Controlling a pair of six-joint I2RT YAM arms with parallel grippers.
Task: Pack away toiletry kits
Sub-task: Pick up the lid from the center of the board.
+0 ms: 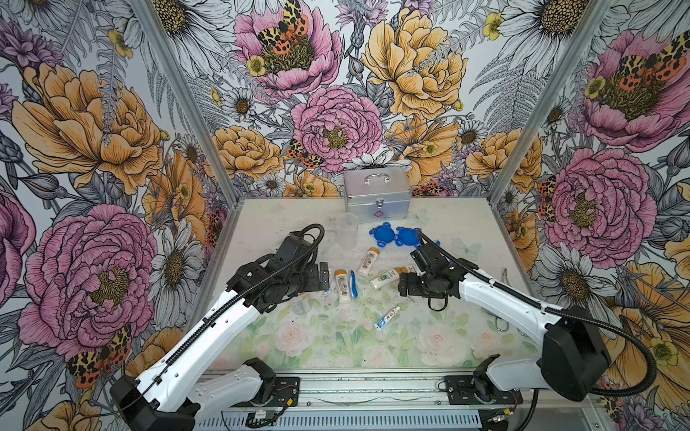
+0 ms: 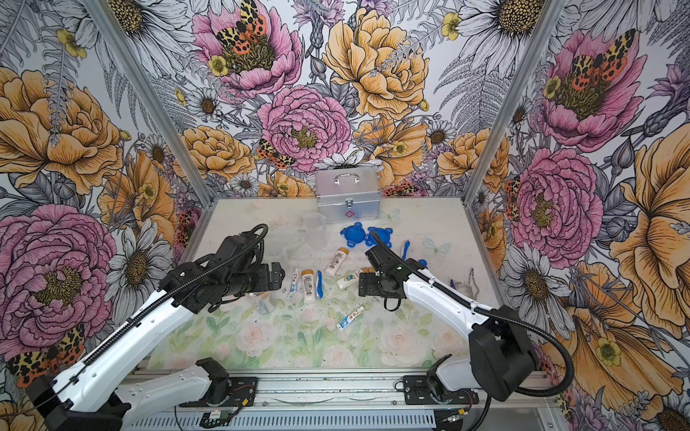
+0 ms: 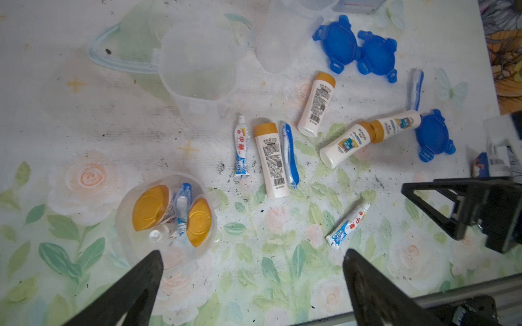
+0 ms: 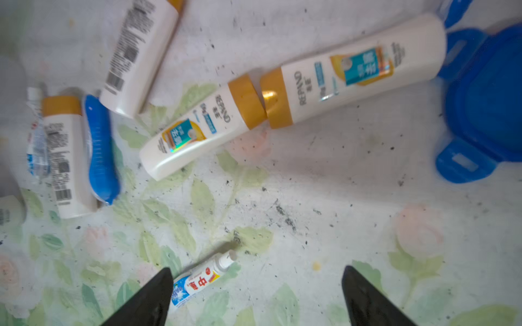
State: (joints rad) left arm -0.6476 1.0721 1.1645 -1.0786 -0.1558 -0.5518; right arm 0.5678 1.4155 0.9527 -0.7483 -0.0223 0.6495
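Where the arms cross the desk (image 1: pixel 336 347), several items show only in part.

- Packed cup (image 3: pixel 169 261): near left, upright. It holds two orange-capped bottles, a toothbrush and a small tube. In both top views the left arm covers most of it.
- Left tube (image 2: pixel 295 280): just beside the left gripper (image 3: pixel 252 254), which almost hides it in a top view.
- Third lid (image 3: pixel 435 135): blue, at the right, touching the base of the right-hand bottle (image 3: pixel 398 124). The right arm hides nearly all of it from above.
- Far toothbrush (image 2: pixel 406 249): right of the lid pair (image 1: pixel 382 233), crossed by the right arm's cable.
- Oddments (image 2: pixel 463 287): at the desk's right edge, too small and blurred to name.
- Centre bottle (image 1: pixel 341 285): lying flat, with the near toothbrush (image 1: pixel 353 283) touching alongside.
- Far bottle (image 1: pixel 367 261): lying flat, just beyond these.
- Tilted bottle (image 1: pixel 386 278): cap to cap with the right-hand bottle.
- Near tube (image 1: pixel 386 317): lying apart from the rest. In the right wrist view it is just beside one finger of the right gripper (image 4: pixel 257 269).
- Standing cup (image 1: pixel 347 224): empty, far centre.
- Other cup (image 3: pixel 197 65): to the left of the standing cup, faint against the desk, also upright.
- Silver case (image 1: pixel 377 194): shut, against the far wall.
- Both grippers: jaws spread wide with nothing between them.
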